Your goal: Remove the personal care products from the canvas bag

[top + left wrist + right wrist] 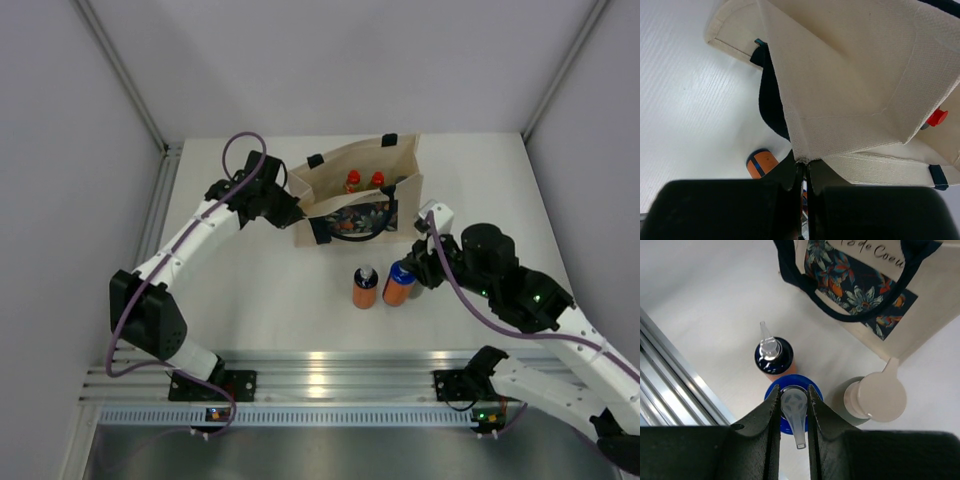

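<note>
My left claw [803,167] pinches the canvas bag [855,75] by its corner, steadying it, I'd say. My right claw [793,396] clamps an orange bottle [790,381] above the surface [710,300], with the bag just beyond.

Top view: inside the canvas bag [345,165] two red caps [352,180] show with the upper parts of their bottles, and a grey thing beside them; the lower parts are hidden by its wall. Left wrist view: bag cut off at top and right; the left gripper [802,162], clamped on its corner, hides part of an orange bottle [761,164]. Right wrist view: the right gripper [793,388] and the pump head [794,405] it pinches cover the body of the blue-topped bottle [768,396]; the bag's script [875,250] is cut by the top edge
</note>
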